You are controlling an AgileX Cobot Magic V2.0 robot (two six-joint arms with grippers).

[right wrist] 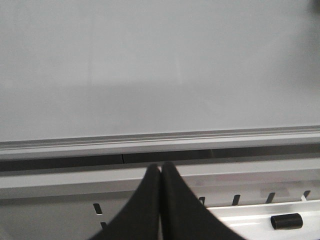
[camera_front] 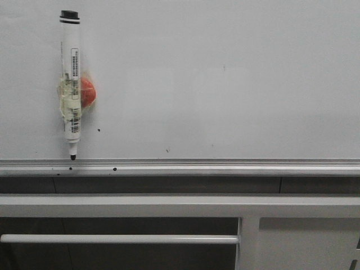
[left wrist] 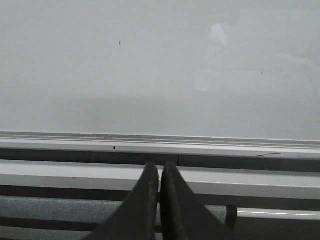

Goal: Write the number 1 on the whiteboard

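Note:
The whiteboard (camera_front: 225,73) fills the front view, pale and glossy, with a ribbed silver rail along its near edge. A white marker (camera_front: 71,84) with a black cap and yellowish tape lies on it at the left, tip touching the rail, an orange-red piece taped at its side. No number 1 stroke shows on the board. Neither arm appears in the front view. My left gripper (left wrist: 159,167) is shut and empty, in front of the whiteboard (left wrist: 160,65). My right gripper (right wrist: 160,167) is shut and empty too, before the whiteboard (right wrist: 160,65).
Small dark specks (camera_front: 99,130) dot the board and rail. Below the rail stands a white metal frame (camera_front: 169,205) with a horizontal bar (camera_front: 118,239). In the right wrist view a small black piece (right wrist: 286,220) lies on the slotted frame.

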